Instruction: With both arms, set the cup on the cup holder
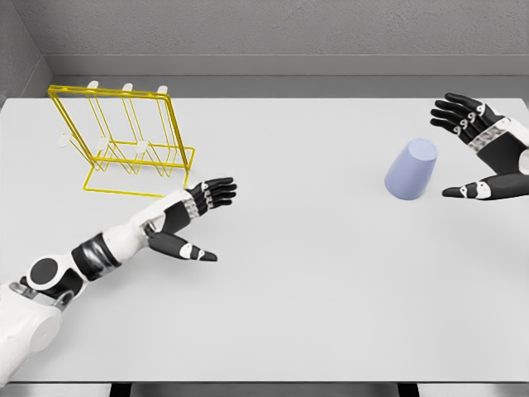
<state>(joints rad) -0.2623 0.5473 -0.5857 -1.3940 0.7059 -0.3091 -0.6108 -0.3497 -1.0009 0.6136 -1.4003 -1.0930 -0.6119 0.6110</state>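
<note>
A pale blue cup (412,170) stands upside down on the white table (314,281), right of the middle. My right hand (478,153) hovers just to its right, fingers spread and thumb stretched toward the cup, not touching it. A yellow wire cup holder (124,141) with white-tipped pegs stands at the far left of the table. My left hand (202,217) is open, palm sideways, just right of the holder's base and holding nothing.
A grey wall runs behind the table's far edge. The table's front edge lies close to the bottom of the view.
</note>
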